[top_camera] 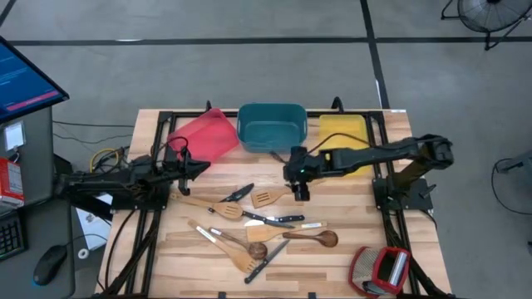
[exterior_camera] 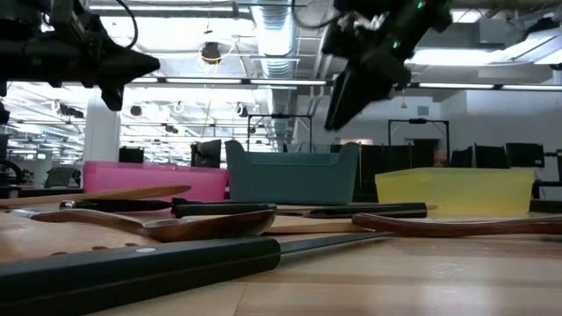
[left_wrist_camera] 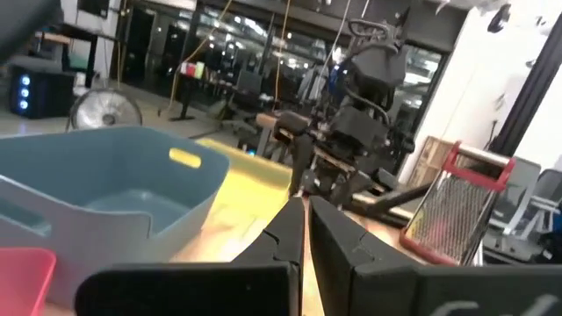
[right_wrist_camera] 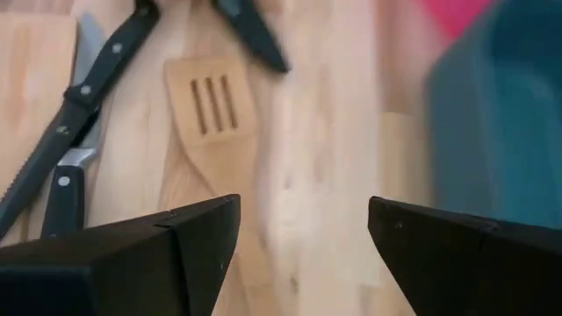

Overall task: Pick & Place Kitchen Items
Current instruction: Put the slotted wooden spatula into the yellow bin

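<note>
Wooden slat tabletop, utensils strewn across its middle and front. Nearest the front edge: a wooden spoon (top_camera: 309, 238) lying roughly crosswise, several black-handled knives (top_camera: 279, 219) and more wooden pieces angled beside them. Just behind that scatter, a slotted spatula (top_camera: 268, 198) lies with its long axis near crosswise, slotted blade toward the left arm's side, handle running toward the right gripper (top_camera: 298, 191). That gripper hangs above the table with fingers spread wide and nothing between them; in the right wrist view the slotted spatula (right_wrist_camera: 211, 132) sits directly ahead of the open fingers. Left gripper (top_camera: 199, 169) hovers well apart at the left side, fingers pressed together, empty. Judgement: right arm is clearly nearer; a short descent should straddle the handle. Farthest back: red tray (top_camera: 205, 134), teal tray (top_camera: 272, 126), yellow tray (top_camera: 342, 133).
</note>
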`<action>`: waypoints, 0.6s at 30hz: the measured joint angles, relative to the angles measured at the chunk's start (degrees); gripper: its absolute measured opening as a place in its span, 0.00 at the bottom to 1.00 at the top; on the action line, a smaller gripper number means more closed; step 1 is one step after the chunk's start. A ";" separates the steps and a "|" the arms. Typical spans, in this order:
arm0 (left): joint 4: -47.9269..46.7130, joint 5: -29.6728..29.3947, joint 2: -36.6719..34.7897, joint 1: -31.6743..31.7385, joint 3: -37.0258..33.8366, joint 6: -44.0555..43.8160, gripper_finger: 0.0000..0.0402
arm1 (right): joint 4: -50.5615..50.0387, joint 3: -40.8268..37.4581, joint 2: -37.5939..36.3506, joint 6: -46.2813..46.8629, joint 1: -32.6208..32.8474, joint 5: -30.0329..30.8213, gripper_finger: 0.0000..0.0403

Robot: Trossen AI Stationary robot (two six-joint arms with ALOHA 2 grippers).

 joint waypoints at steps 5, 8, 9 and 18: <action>3.97 0.37 1.27 0.00 0.00 -0.07 0.01 | 1.76 -0.07 5.43 0.00 1.65 -1.23 0.65; 7.15 1.71 0.16 0.00 0.00 0.67 0.01 | 1.36 -0.06 7.79 0.03 2.45 -1.36 0.65; 8.19 2.61 -0.41 0.00 0.00 1.62 0.01 | 1.11 -0.11 8.37 0.06 2.68 -1.34 0.65; 1.73 3.48 -4.13 0.00 0.20 3.80 0.01 | -0.37 -0.04 10.78 0.13 2.40 -1.30 0.65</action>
